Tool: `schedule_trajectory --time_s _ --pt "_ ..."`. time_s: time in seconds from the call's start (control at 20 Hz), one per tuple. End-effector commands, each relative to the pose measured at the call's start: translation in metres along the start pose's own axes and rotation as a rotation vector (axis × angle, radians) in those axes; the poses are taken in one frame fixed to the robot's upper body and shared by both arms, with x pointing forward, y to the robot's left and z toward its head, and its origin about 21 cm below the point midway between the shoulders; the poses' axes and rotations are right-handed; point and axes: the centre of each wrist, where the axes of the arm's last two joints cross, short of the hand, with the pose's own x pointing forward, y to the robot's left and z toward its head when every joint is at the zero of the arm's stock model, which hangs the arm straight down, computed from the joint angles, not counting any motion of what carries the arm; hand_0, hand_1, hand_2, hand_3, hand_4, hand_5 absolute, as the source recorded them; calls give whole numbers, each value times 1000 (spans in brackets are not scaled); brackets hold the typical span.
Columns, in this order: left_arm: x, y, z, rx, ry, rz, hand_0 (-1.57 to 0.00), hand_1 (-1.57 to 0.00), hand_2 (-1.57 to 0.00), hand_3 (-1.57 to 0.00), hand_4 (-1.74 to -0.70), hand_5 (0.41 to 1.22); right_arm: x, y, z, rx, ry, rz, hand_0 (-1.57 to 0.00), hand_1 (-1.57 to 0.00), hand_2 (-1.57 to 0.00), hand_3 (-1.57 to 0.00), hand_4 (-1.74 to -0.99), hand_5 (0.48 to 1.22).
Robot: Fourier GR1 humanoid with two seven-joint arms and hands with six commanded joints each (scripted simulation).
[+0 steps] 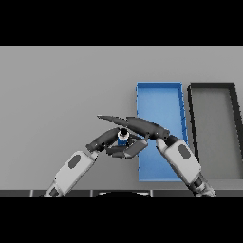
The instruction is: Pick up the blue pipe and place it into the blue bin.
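Blue bin: a long open tray lying on the grey desk, running away from the robot; its inside looks bare where the arms do not cover it.
Blue pipe: a short blue piece with a dark end facing up, just off the blue bin's left wall, near the bin's nearer half, caught between the two hands.
Right hand: comes in from the lower right, its forearm crossing over the blue bin; long dark fingers stretch leftward past the bin's left wall and arch over the pipe, while the lower fingers curl in beneath it, but the hand looks still open about the pipe.
Left hand: reaches up from the lower left and meets the pipe on the side away from the blue bin; I cannot tell whether its fingers grip or only rest there.
Dark bin: a second tray, black-rimmed with a grey floor, just to the right of the blue bin, parallel to it and apart by a narrow strip of desk.
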Motion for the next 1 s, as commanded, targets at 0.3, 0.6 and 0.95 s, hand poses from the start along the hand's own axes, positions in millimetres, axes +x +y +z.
schedule_trajectory --time_s 0.3,0.6,0.95 --pt "2 -3 2 23 10 -120 -1030 -1008 -990 -623 -1658 1192 0 3 -20 95 -13 -33 -1012 -1023 -1023 -828 -1541 604" --pt "0 -3 1 22 -55 -21 -1429 -1423 -1419 -588 -1719 1214 0 10 -20 51 -69 -29 -1424 -1427 -1427 -1376 -1456 1010" --pt "-2 1 5 -18 -30 -90 -1407 -1190 -1242 -518 -1544 1219 0 16 -19 67 -89 -41 -1540 -1541 -1541 -1530 -1477 1177"
